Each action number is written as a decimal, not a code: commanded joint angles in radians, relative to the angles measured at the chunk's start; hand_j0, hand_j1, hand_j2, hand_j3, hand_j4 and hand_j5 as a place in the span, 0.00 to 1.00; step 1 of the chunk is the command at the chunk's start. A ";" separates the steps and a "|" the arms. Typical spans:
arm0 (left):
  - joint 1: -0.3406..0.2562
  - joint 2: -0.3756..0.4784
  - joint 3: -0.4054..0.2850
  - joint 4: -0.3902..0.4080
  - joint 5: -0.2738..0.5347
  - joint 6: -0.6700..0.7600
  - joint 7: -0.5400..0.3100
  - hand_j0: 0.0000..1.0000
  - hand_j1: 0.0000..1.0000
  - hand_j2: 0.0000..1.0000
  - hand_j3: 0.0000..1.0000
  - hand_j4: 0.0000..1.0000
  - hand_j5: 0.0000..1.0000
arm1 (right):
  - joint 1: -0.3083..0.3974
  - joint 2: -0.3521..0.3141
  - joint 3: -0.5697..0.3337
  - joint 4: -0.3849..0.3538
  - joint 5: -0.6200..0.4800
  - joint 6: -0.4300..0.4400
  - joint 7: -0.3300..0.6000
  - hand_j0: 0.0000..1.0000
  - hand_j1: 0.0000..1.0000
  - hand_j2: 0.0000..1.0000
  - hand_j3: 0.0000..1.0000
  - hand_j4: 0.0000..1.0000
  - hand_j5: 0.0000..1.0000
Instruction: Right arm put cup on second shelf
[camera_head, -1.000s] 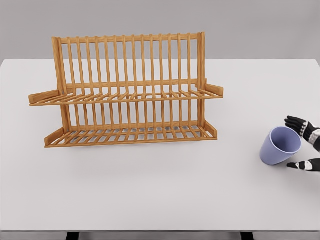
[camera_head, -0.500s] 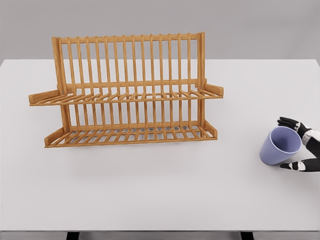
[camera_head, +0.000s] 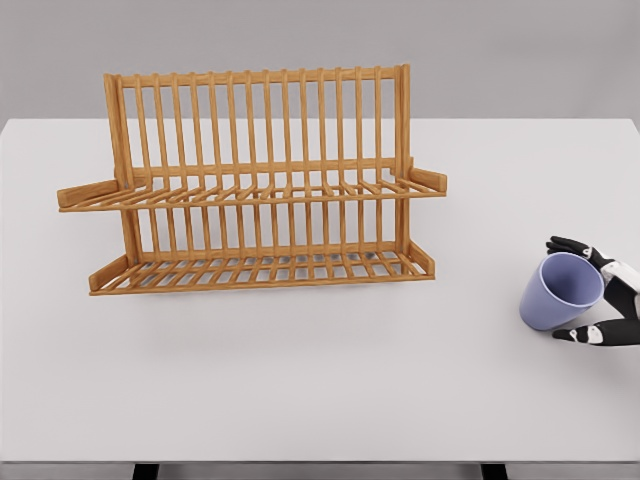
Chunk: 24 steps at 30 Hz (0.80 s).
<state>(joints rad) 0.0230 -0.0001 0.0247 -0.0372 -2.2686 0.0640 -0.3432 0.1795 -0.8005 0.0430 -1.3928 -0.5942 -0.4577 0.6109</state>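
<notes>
A lavender cup (camera_head: 556, 296) stands upright on the white table (camera_head: 320, 380) at the far right, its mouth facing up. My right hand (camera_head: 563, 289) comes in from the right edge, its dark fingers (camera_head: 566, 244) spread behind the rim and its thumb in front of the cup's lower side. The hand straddles the cup, and I cannot see a firm grasp. The wooden two-tier dish rack (camera_head: 255, 185) stands left of centre; its upper shelf (camera_head: 250, 192) and lower shelf (camera_head: 260, 270) hold nothing. The left arm is out of view.
A wide stretch of bare table separates the cup from the rack's right end (camera_head: 425, 180). The table's front edge (camera_head: 320, 462) runs along the bottom of the view.
The right hand has slid left, its fingers and thumb reaching further around the cup. Cup and rack have not moved.
</notes>
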 joint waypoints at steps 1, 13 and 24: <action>0.000 0.000 0.000 0.000 0.000 0.000 0.000 1.00 1.00 1.00 1.00 1.00 1.00 | 0.000 0.000 0.000 -0.003 -0.007 -0.001 0.000 1.00 1.00 1.00 1.00 1.00 1.00; 0.000 0.000 0.000 0.000 0.000 0.000 0.000 1.00 1.00 1.00 1.00 1.00 1.00 | 0.000 0.000 0.000 -0.003 -0.004 -0.001 0.000 0.86 0.86 0.86 0.86 0.86 0.86; 0.000 0.000 0.000 0.000 0.000 0.000 0.000 1.00 1.00 1.00 1.00 1.00 1.00 | -0.025 -0.003 -0.002 -0.005 -0.006 -0.001 0.000 0.81 0.81 0.81 0.81 0.81 0.81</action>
<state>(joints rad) 0.0230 -0.0001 0.0247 -0.0371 -2.2685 0.0640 -0.3432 0.1519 -0.8015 0.0421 -1.3962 -0.5928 -0.4594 0.6110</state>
